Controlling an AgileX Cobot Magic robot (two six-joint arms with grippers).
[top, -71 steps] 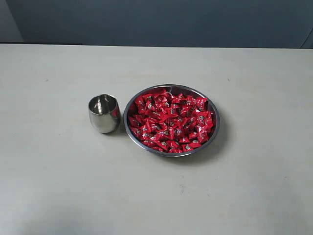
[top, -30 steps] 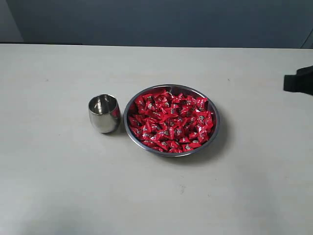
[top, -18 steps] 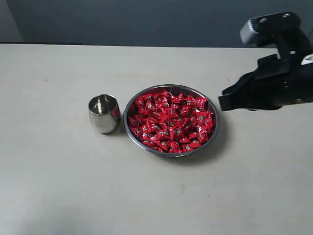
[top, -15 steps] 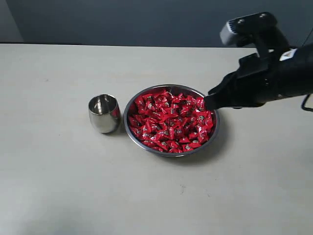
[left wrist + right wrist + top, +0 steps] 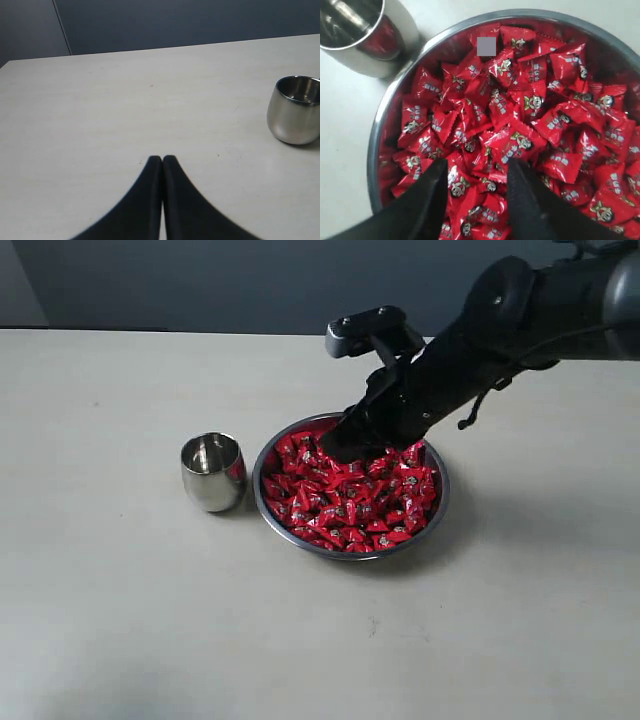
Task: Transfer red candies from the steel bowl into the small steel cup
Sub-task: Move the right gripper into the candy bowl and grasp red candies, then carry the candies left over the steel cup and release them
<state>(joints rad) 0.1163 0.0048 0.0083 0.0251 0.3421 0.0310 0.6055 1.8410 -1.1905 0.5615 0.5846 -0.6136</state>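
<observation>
- We have the right fingers (image 5: 425,205) partly open and empty, over the middle red candies in the steel bowl (image 5: 443,495).
- We should drop straight, straddle one candy, close gently.
- The small steel cup (image 5: 213,472) sits just left of the bowl; left fingers (image 5: 147,195) are pressed together.

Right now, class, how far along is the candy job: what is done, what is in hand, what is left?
Done: nothing; no candy shows in the cup, and the bowl is heaped with candies. In hand: the right gripper hangs open over the pile, jaws spread, holding nothing. The left gripper is shut, apart from the cup. Left: every grab and drop.
</observation>
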